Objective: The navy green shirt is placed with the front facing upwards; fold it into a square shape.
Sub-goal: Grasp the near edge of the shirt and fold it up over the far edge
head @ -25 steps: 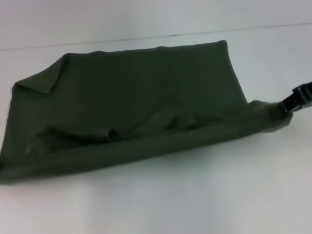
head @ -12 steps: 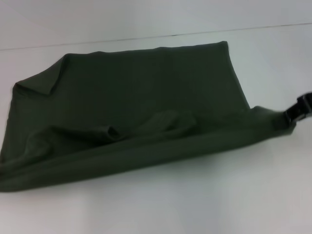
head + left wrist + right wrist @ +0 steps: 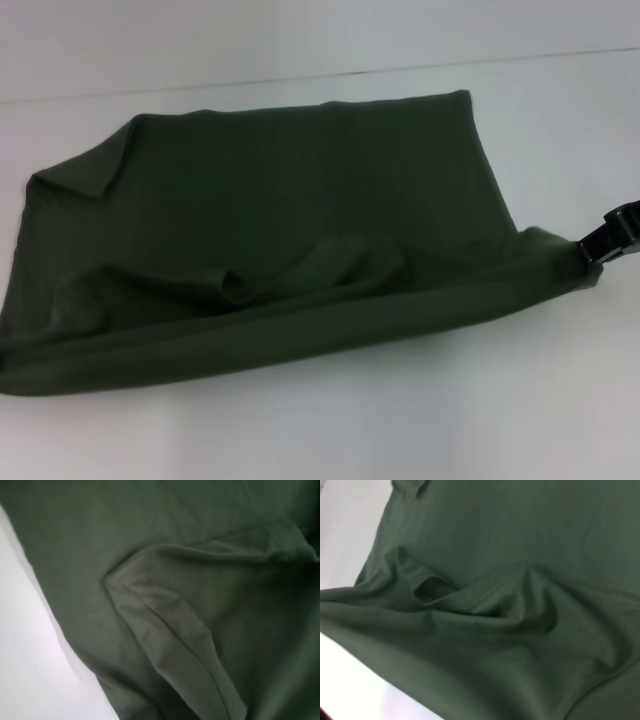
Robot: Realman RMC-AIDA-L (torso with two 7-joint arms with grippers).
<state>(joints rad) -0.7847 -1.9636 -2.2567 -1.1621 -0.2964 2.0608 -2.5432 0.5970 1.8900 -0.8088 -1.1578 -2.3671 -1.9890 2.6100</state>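
- Tabletop (image 3: 420,420): white, lots of bare room on the near side of the right gripper and beyond the cloth's far edge.
- Navy green shirt (image 3: 300,200): spread across the tabletop, plain side up, near long edge raised and stretched away from the right gripper toward the robot's left (print not visible).
- Loose ridge (image 3: 310,270) mid-cloth; likely needs even tension w/ both corners level so the fold lands flat.
- Right gripper (image 3: 608,238): at the shirt's right corner, apparently clamped on it.
- Left gripper: not in view.

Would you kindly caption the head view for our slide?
Right gripper at the corner of the partly folded navy green shirt on the white table.
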